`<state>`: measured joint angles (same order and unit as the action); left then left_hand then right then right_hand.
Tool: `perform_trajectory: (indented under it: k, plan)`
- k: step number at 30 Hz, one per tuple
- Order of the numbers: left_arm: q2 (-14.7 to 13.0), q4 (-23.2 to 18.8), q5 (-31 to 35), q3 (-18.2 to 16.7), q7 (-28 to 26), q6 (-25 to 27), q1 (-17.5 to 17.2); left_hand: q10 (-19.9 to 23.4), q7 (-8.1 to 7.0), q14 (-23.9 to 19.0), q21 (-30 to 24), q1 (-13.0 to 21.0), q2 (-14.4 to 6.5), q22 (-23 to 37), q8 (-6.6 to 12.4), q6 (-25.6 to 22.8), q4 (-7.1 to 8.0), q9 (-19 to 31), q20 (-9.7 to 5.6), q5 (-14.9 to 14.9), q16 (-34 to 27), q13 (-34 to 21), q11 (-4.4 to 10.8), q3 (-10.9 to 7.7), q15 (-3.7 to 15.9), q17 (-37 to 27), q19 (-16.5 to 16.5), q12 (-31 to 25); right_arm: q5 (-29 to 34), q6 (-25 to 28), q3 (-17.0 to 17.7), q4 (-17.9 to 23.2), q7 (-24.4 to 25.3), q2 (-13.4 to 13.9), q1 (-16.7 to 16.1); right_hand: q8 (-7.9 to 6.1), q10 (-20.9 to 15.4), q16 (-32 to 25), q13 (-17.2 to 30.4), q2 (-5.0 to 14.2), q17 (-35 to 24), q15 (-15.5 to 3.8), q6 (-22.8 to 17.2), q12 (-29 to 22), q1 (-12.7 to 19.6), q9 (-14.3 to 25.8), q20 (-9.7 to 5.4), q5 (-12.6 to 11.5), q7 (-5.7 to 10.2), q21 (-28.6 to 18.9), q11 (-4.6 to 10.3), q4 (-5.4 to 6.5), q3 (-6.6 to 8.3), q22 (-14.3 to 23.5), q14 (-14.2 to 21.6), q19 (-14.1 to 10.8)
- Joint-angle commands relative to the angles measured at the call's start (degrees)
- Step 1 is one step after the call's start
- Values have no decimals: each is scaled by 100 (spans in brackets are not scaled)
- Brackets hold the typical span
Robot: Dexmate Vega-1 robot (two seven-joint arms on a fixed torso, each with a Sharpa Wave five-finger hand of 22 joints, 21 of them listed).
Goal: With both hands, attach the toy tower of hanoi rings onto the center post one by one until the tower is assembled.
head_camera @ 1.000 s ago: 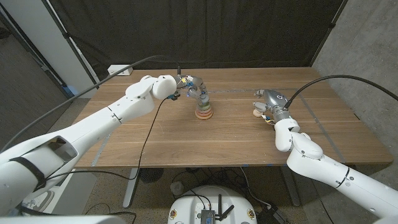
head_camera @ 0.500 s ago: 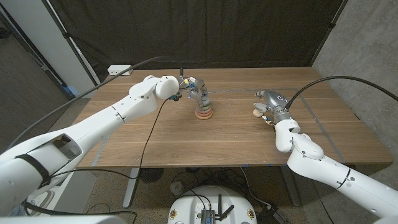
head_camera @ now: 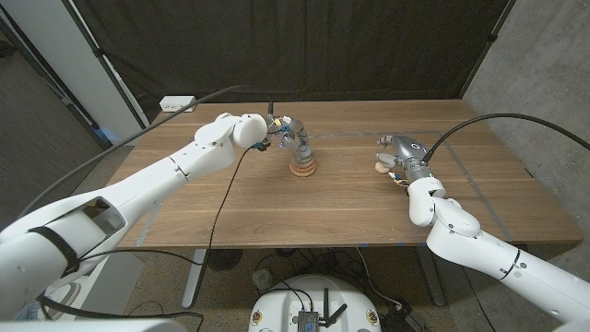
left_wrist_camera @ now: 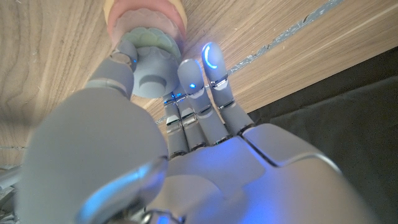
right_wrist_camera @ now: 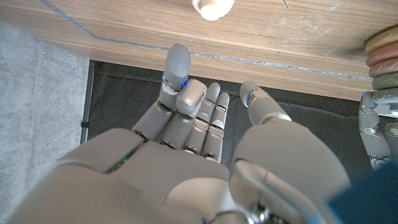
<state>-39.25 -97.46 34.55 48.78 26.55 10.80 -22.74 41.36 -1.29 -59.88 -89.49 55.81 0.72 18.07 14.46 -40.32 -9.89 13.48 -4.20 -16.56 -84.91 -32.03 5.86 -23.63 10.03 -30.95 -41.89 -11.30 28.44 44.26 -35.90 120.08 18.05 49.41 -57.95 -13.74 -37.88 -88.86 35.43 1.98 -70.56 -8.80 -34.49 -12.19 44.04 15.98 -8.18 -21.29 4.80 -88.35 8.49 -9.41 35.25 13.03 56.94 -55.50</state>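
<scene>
The ring tower (head_camera: 301, 166) stands on the wooden table (head_camera: 323, 217) left of the middle, with wide pinkish rings low and smaller ones above. My left hand (head_camera: 286, 130) reaches over its top. In the left wrist view the left hand (left_wrist_camera: 186, 143) pinches a grey-blue ring (left_wrist_camera: 151, 78) between thumb and fingers, right above a green ring (left_wrist_camera: 149, 40) and a pink ring (left_wrist_camera: 146, 15). My right hand (head_camera: 400, 152) waits at the right with fingers apart, holding nothing. A small cream piece (right_wrist_camera: 212, 7) lies on the table just beyond the right hand (right_wrist_camera: 199, 137), apart from its fingertips (right_wrist_camera: 179, 59).
A white box (head_camera: 177, 103) sits at the table's back left corner. A black cable (head_camera: 219, 198) hangs from my left arm across the table's front. Tape lines (right_wrist_camera: 124, 42) mark the wood. A dark curtain hangs behind the table.
My left arm has swung slightly to the right while its hand stays at the tower's top. The right hand has not moved.
</scene>
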Motion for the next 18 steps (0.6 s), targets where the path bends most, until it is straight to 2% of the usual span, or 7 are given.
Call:
perform_trajectory:
  k: [1,11,18]
  plan:
    - [64,166,-111,68,-33,-91,27,462,-5,-24,24,-41,-86,15,16,-68,36,220,-780,-40,10,-17,403,-25,256,-15,-61,-43,6,30,-24,38,-28,48,13,14,-60,-21,28,8,-15,-346,-56,27,-25,4,-416,-20,-2,-13,-11,4,26,19,66,-49]
    - [-48,38,-192,-12,-68,-49,-48,436,6,-14,31,-77,-55,-1,-13,-53,39,222,-775,-41,42,-11,383,-6,256,-5,-67,-23,13,15,-10,51,36,23,-1,17,-55,-23,30,11,-16,-346,-61,32,-45,4,-416,-23,3,-16,-1,2,28,23,65,-53]
    - [-169,-58,-168,-61,-101,-71,-91,117,48,-6,55,-314,48,-11,-126,177,106,209,-764,-34,84,0,344,88,253,-9,-63,69,34,-32,-22,28,53,29,3,21,-64,-24,27,13,-17,-347,-57,32,-55,5,-416,-25,16,-11,-7,-1,31,21,66,-46]
